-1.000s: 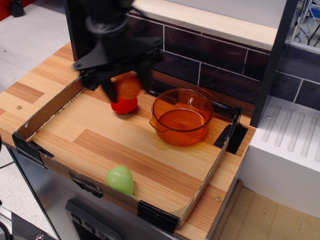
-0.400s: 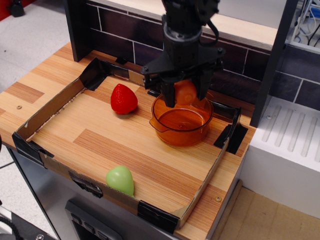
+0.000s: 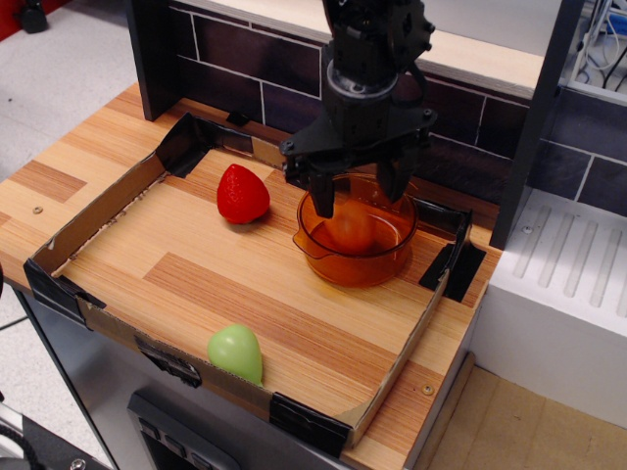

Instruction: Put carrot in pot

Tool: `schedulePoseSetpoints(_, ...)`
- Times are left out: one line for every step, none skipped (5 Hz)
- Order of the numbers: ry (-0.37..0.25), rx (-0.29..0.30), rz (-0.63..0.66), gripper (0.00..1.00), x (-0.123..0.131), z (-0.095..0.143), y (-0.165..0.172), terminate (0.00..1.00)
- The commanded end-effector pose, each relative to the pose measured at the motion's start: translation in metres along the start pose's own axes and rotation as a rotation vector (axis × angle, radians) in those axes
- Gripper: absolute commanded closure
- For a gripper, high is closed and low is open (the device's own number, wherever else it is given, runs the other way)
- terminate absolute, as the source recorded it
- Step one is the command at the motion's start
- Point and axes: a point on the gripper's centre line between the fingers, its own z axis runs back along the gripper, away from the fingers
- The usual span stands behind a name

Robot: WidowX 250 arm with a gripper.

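Note:
The amber translucent pot [image 3: 323,257] stands at the right of the wooden tray. The orange carrot [image 3: 351,229] lies inside the pot, seen through its wall. My black gripper [image 3: 357,192] hangs directly over the pot, its two fingers spread apart and holding nothing, tips below the pot's rim.
A red strawberry [image 3: 242,194] lies to the left of the pot. A pale green egg-shaped toy [image 3: 236,352] sits by the tray's front wall [image 3: 147,345]. A dark tiled wall [image 3: 245,59] rises behind the tray. A white unit [image 3: 558,294] stands to the right.
My gripper carried the carrot from above the strawberry rightward to over the pot, then opened. The carrot dropped from the fingers into the pot.

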Motion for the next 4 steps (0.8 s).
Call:
schedulePoseSetpoints(-0.018,-0.075,0.029,0.0,0.014,0.044,0.003,0.0)
schedulePoseSetpoints(-0.015,-0.102,0.029,0.0,0.022,0.072,0.017,0.0)
schedulePoseSetpoints(-0.017,-0.106,0.039,0.0,0.039,0.102,0.044,0.0)
schedulePoseSetpoints(-0.036,-0.032,0.027,0.0,0.056,0.102,0.075,0.0)
